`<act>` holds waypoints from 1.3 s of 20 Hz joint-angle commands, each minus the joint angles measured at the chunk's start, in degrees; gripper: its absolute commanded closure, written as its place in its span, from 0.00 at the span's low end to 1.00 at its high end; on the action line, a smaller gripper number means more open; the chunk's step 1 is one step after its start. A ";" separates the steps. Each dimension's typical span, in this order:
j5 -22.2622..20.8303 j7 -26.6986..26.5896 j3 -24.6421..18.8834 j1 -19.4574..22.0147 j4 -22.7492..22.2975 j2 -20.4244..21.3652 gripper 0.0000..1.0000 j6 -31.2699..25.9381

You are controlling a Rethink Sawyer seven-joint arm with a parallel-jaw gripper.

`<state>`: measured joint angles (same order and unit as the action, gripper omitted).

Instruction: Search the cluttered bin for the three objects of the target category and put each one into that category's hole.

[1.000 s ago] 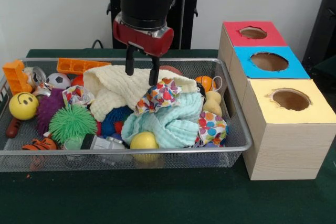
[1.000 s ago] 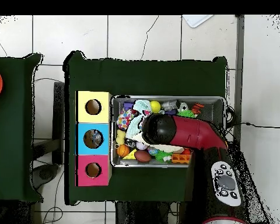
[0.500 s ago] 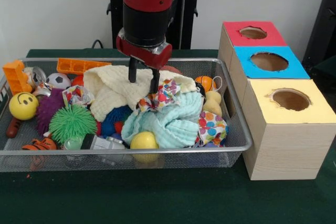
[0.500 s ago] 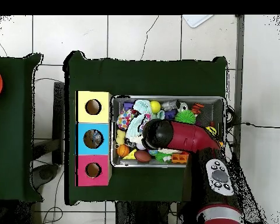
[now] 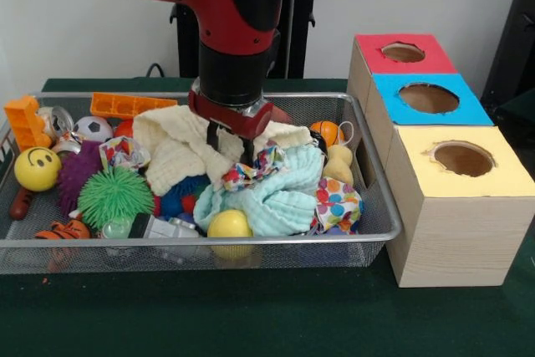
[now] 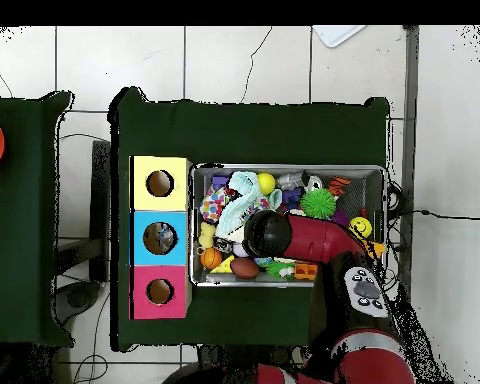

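Observation:
The silver wire-mesh bin (image 5: 209,241) is full of toys and cloths. My gripper (image 5: 230,145) is down in its middle, open. Its fingers (image 5: 211,135) press into the pile where a cream cloth (image 5: 175,146) meets a colourful patterned cloth (image 5: 251,165). A light teal cloth (image 5: 280,200) lies just in front of them. Three boxes with round holes stand beside the bin: red (image 5: 403,53), blue (image 5: 428,99), yellow (image 5: 462,160). In the overhead view the arm (image 6: 267,236) hides the gripper and covers part of the bin (image 6: 380,171).
In the bin are a yellow smiley ball (image 5: 36,169), a green spiky ball (image 5: 115,196), a purple spiky ball (image 5: 77,171), a soccer ball (image 5: 92,128), orange bricks (image 5: 25,120), a yellow ball (image 5: 229,225), a small basketball (image 5: 328,132) and a dotted cloth (image 5: 338,204).
The gripper has come down from above the cloths until its fingers sink into the pile. The arm has moved lower over the bin. The patterned cloth has shifted slightly.

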<state>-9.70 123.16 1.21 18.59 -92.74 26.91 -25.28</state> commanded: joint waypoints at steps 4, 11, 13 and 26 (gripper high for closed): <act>1.64 7.55 -0.09 -0.08 0.84 -7.58 1.00 2.62; 1.52 6.34 0.46 0.23 1.11 -6.77 1.00 0.39; 1.45 5.74 0.39 0.48 1.15 -6.32 1.00 -0.67; -4.20 -15.61 -4.61 13.49 2.38 7.90 1.00 -16.74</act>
<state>-10.11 123.16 -0.01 25.81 -92.48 31.37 -32.87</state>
